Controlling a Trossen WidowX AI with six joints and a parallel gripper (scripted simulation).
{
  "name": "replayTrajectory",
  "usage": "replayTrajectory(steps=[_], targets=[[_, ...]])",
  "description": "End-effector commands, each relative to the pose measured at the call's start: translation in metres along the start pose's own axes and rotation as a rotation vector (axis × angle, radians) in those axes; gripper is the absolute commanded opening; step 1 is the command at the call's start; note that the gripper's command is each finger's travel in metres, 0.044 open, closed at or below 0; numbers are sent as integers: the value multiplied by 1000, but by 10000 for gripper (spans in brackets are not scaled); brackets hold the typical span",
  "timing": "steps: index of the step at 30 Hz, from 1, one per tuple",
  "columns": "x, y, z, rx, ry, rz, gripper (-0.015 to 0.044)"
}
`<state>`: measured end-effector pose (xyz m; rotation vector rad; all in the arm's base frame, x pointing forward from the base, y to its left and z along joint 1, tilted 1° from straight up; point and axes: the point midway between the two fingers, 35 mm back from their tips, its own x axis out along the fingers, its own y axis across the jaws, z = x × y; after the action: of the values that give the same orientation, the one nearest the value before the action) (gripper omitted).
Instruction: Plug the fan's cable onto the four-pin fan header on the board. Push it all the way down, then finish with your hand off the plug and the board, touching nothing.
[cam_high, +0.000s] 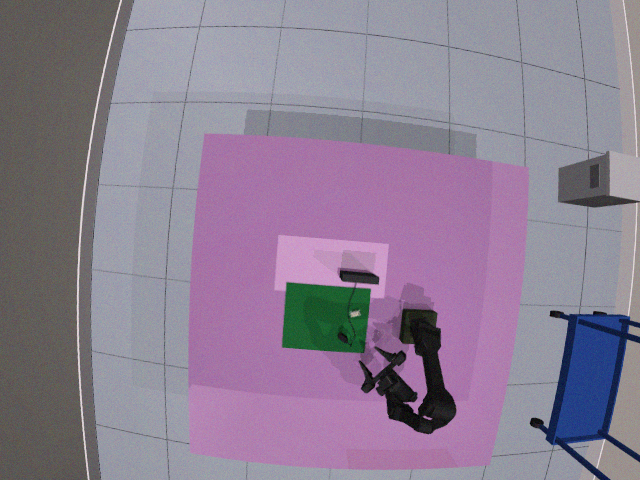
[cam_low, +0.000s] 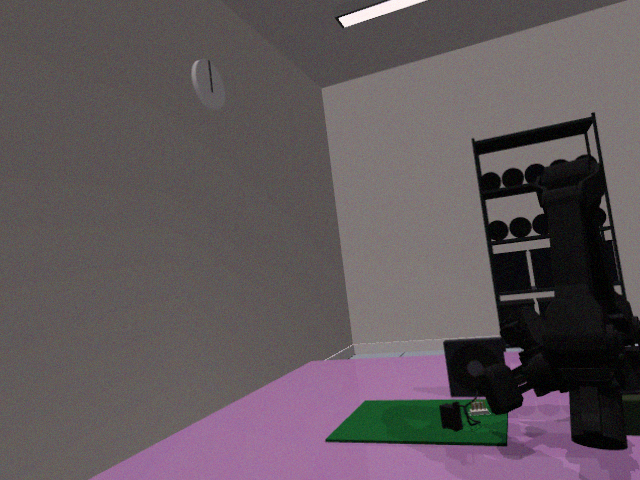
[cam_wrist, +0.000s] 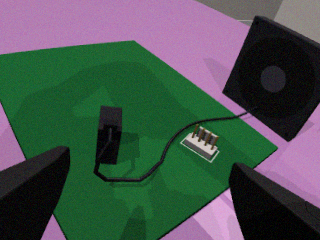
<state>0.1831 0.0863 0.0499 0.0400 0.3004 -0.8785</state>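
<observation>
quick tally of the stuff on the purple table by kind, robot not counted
green board: 1
black fan: 1
black plug on the fan's cable: 1
pale four-pin header: 1
total: 4

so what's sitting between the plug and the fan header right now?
Only bare green board and a loop of the black cable, per the wrist view. The plug lies apart from the header, unplugged.
</observation>
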Motion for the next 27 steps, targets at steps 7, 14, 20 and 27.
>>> replayTrajectory(steps=[7, 14, 20, 27], targets=[[9, -10, 2, -65, 207, -181, 440], [13, -14, 3, -104, 371, -259, 440], [14, -16, 5, -131, 520, -294, 440], [13, -15, 9, -151, 696, -294, 440]])
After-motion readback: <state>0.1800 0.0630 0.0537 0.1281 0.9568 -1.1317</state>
